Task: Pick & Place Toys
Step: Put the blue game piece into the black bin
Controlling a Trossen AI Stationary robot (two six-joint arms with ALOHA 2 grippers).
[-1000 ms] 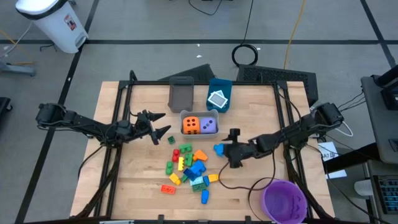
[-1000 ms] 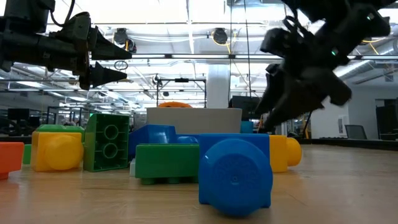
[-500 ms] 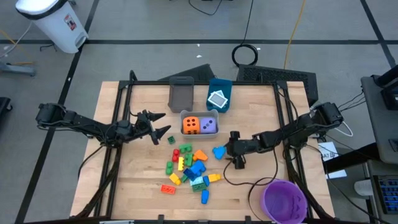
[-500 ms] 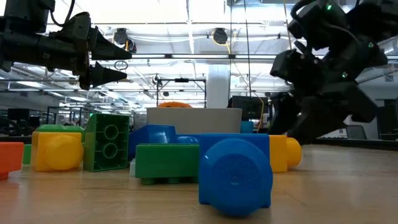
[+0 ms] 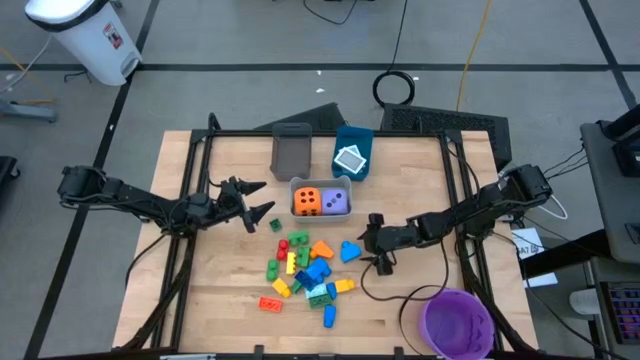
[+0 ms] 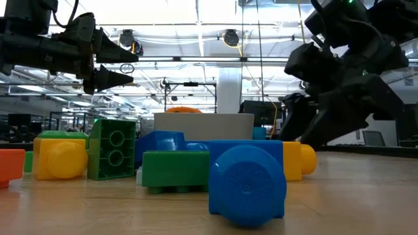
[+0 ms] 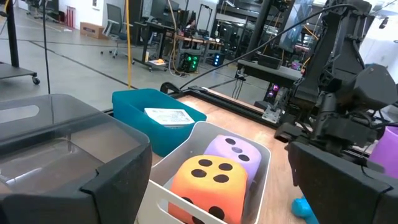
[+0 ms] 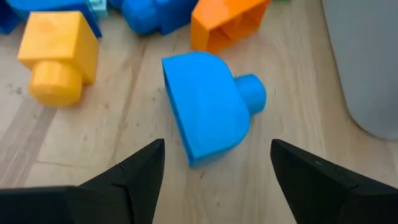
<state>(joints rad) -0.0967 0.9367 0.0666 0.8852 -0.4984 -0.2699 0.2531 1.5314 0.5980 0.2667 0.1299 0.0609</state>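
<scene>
Idling wide open and empty beside the dice bin, left gripper waits while right gripper (half open, empty) straddles the blue brick just ahead of its fingertips, so closing early would shove it.

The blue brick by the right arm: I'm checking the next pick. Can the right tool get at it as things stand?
Probably yes. The right tool is open, the blue brick lies on bare wood straight ahead between its fingers, and the orange brick and yellow brick lie clear of it.
</scene>
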